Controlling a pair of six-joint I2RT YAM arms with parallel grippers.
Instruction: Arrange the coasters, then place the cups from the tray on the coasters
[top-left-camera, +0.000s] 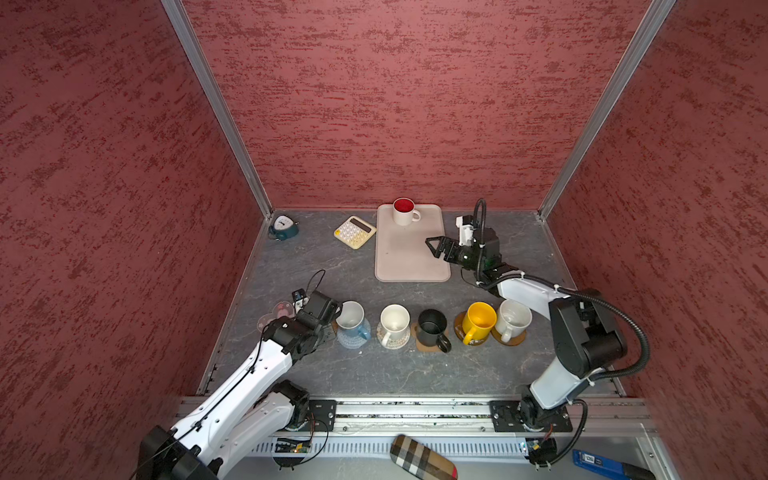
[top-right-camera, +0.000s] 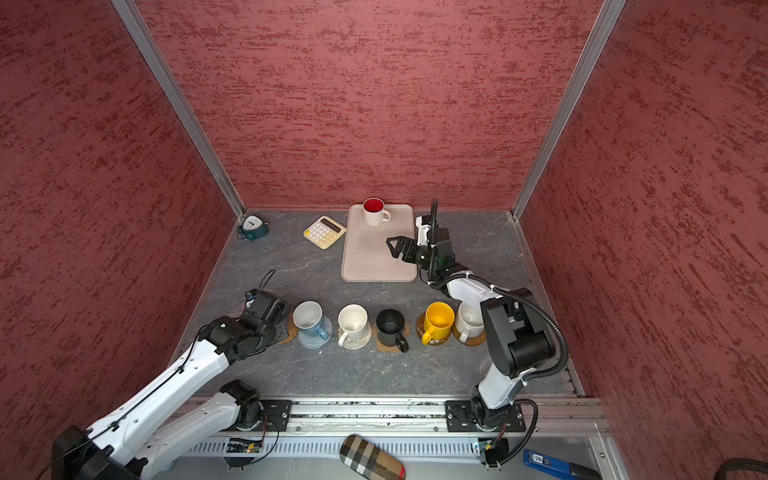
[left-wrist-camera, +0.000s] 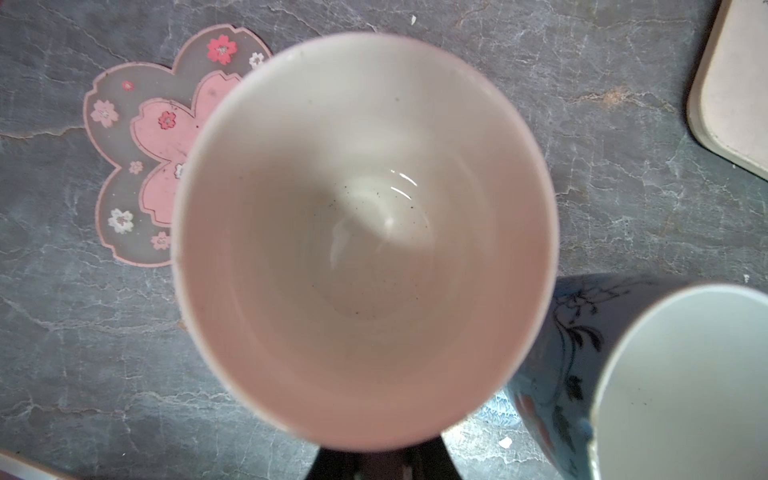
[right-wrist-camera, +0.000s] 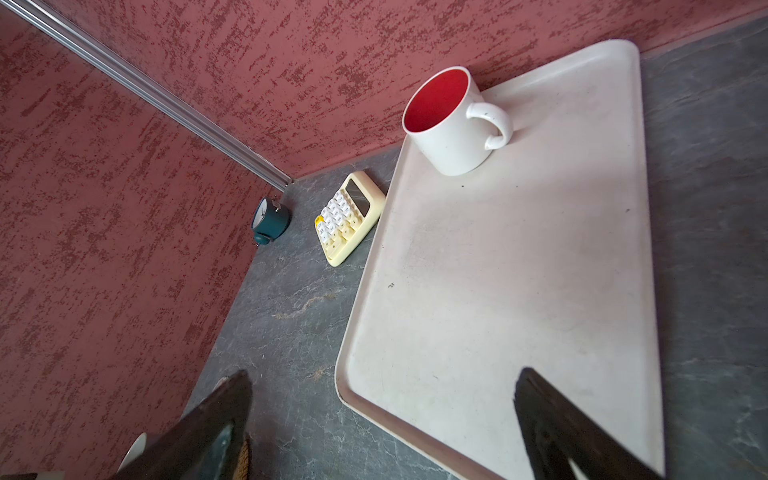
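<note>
Yellow calculator (top-left-camera: 354, 232), teal clock (top-left-camera: 284, 227) at back; plaid case (top-left-camera: 423, 457) front.

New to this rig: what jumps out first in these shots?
Five mugs on coasters, blue mug to white mug, line the table's front. At the back, one red-lined mug stands alone on the tray, the open right gripper hovering at its edge. The left gripper is shut on a pale cup beside the pink flower coaster.
</note>
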